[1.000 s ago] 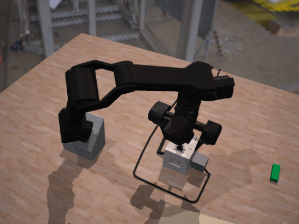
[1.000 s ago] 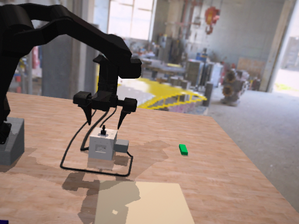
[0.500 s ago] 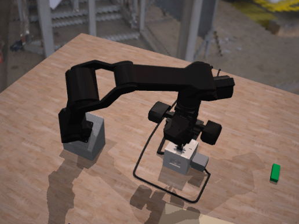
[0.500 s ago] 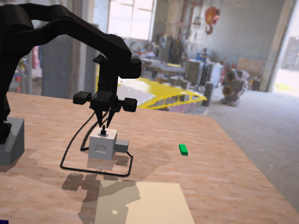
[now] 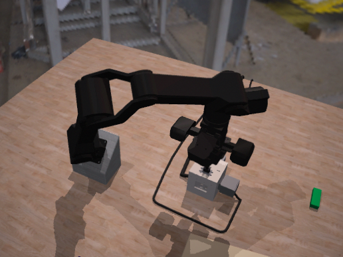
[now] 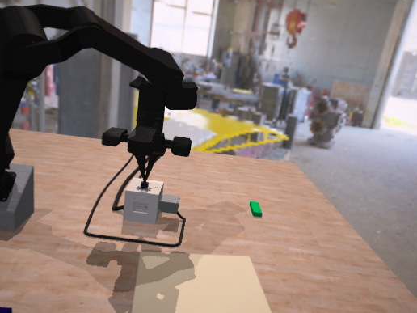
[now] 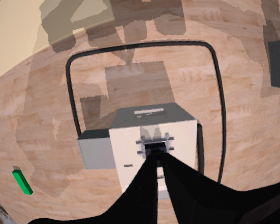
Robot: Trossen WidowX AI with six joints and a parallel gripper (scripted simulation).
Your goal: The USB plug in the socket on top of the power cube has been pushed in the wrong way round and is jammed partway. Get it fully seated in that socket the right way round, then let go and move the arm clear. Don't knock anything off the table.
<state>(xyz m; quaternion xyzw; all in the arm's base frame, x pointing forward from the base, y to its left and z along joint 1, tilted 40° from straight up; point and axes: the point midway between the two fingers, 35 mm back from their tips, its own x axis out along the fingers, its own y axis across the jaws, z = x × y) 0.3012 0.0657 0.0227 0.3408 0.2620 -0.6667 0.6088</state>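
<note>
The white power cube (image 5: pixel 199 181) (image 6: pixel 133 213) (image 7: pixel 182 132) stands on the table. The small black USB plug (image 5: pixel 207 170) (image 6: pixel 145 185) (image 7: pixel 154 148) stands up out of the socket on the cube's top. My gripper (image 5: pixel 207 165) (image 6: pixel 145 179) (image 7: pixel 158 159) points down over the cube and is shut on the plug, with the fingertips close above the top face. The fingers hide part of the plug; how deep it sits and which way round it is cannot be told.
A grey block plug (image 5: pixel 229 185) (image 6: pixel 170 204) (image 7: pixel 97 152) sits on the cube's side. A black cable (image 5: pixel 189 218) (image 6: pixel 133 240) (image 7: pixel 145 46) loops around the cube. A green block (image 5: pixel 316 198) (image 6: pixel 255 209) (image 7: pixel 22 182) and a pale yellow sheet (image 6: pixel 222 281) (image 7: pixel 20 30) lie farther off.
</note>
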